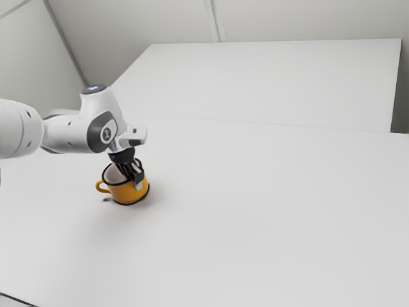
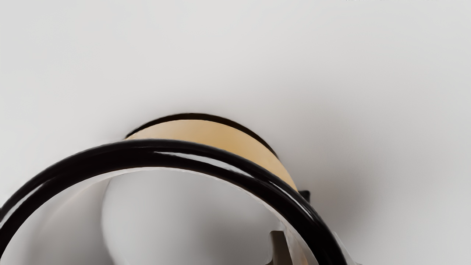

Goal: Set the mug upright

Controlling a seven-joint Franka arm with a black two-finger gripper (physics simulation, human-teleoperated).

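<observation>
We had the end effector (image 1: pixel 133 179) pinching the mug (image 1: pixel 120 193) by its wall (image 2: pixel 220 136) and needed the base (image 1: pixel 131 203) flat on the surface (image 1: pixel 255 211) before letting go.

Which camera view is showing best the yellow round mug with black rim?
The exterior view, because the mug appears there with its yellow handle and most of its body. The wrist view shows part of its rim, outer wall and pale inside.

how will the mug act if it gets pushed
The mug should stay stiff, given its evenly curved wall. The shiny black rim may feel slippery. On its side, the round body could roll, though the handle sticking out would probably stop it.
</observation>
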